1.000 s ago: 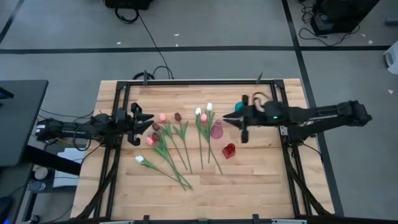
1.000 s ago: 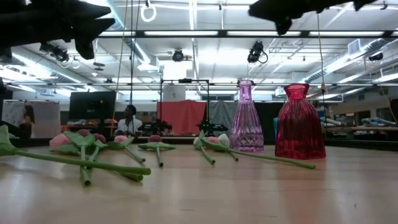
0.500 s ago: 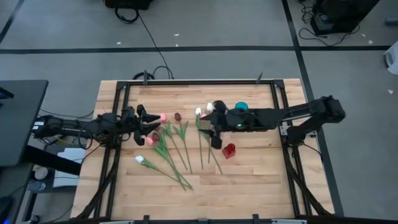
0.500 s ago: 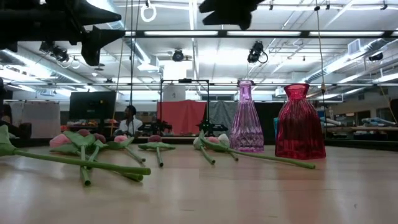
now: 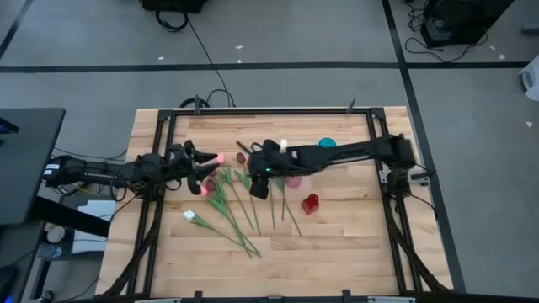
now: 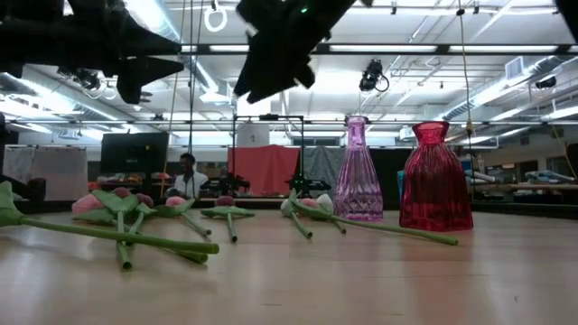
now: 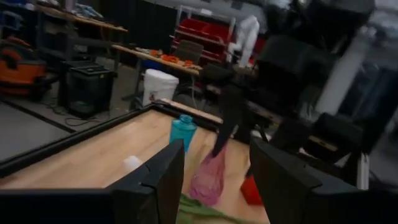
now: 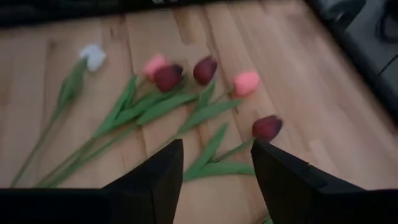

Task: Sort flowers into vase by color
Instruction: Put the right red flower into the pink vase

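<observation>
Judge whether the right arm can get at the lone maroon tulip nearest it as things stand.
Probably yes. The right gripper hangs above the maroon tulip with fingers open, and nothing lies over that flower. The left gripper is off to the side.

2 dark arms, black fingers point(image 8: 155, 180)

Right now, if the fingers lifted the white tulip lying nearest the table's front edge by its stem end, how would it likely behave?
The white artificial tulip with the long thin green stem would probably droop, since the stem is so slender. It looks light for its length. Lying flat with only its head apart from the other flowers, it would likely slide or pivot rather than roll if pushed.
</observation>
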